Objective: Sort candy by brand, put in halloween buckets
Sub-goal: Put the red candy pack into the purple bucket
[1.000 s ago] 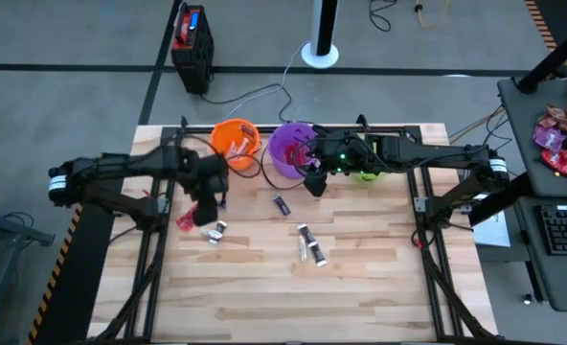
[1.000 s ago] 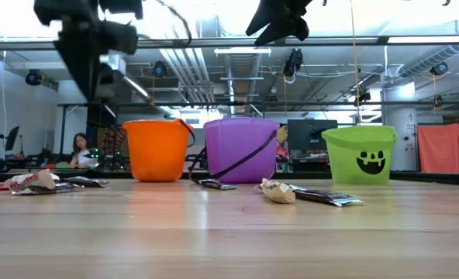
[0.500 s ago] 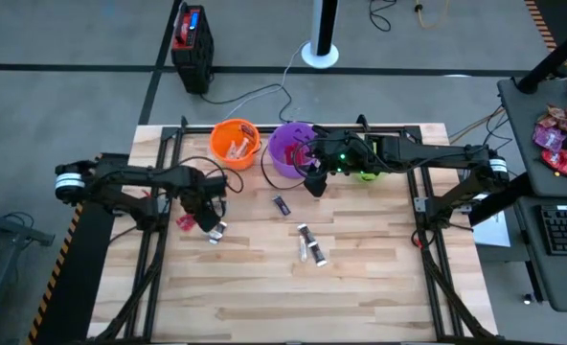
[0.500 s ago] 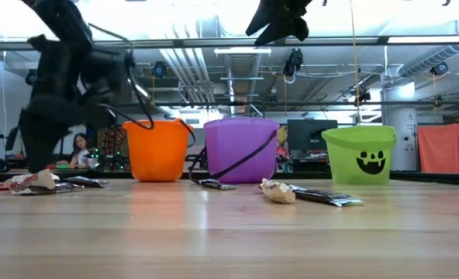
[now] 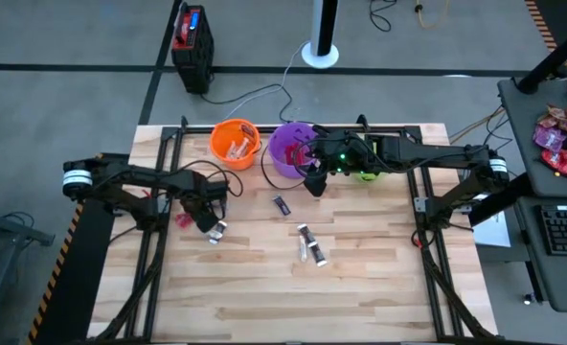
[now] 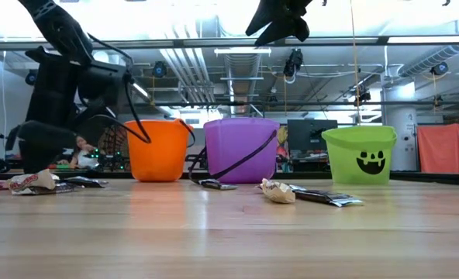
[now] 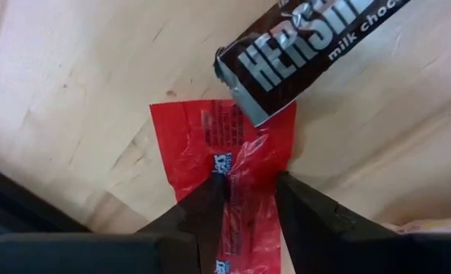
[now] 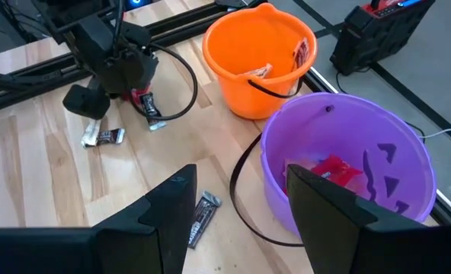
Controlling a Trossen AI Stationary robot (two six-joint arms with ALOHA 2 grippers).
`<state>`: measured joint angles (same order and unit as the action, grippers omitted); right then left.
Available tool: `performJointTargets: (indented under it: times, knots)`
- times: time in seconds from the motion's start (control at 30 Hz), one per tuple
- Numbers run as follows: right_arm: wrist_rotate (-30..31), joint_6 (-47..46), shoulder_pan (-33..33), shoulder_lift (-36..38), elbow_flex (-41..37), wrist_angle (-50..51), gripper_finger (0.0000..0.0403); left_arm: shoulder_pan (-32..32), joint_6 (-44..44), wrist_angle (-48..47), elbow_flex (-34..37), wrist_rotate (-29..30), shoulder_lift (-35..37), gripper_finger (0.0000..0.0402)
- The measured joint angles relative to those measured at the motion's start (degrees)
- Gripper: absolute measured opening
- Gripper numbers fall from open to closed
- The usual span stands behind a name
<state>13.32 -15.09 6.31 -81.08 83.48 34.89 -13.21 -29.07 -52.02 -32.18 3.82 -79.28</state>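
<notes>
Candy (image 7: 302,57) wrapper reads "HERSHEY'S milk chocolate".

glossy red wrapper (image 7: 233,171) (crinkled), matt wood table (image 7: 73,68)

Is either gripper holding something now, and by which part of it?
The left gripper has its jaws on either side of the red candy, at one end; a closed grip cannot be told. The right gripper holds nothing.

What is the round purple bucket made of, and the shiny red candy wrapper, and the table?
The round purple bucket looks like smooth moulded plastic, with an even colour and thin rim. The shiny red candy wrapper seems to be thin crinkly plastic film; it creases and glints. The table looks like pale wooden planks, with visible grain and seams.
</notes>
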Motion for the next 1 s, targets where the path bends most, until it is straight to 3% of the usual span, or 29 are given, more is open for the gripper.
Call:
performJointTargets:
  times: [0.23,0.43,0.7,0.83,1.0]
  knots:
    - [0.0,0.0,0.0,0.0,0.0,0.0,0.0196,0.0,-0.1,0.5,0.3,1.0,0.8,0.0013]
    - [0.0,0.3,0.0,0.0,0.0,0.8,0.0196,-0.1,-0.5,-6.5,-3.6,-0.2,1.0,0.0003]
    - [-0.2,1.8,0.0,0.0,0.0,0.9,0.0196,0.1,-5.0,-13.9,-15.4,-3.3,1.1,0.0]
    - [-0.2,2.3,0.0,0.0,0.0,0.9,0.0196,0.3,-6.2,-19.4,-24.0,-3.5,0.8,0.0]
    - [-0.2,2.3,0.0,0.0,0.0,0.9,0.0196,1.4,-3.0,-18.4,-36.4,-4.6,1.3,0.0]
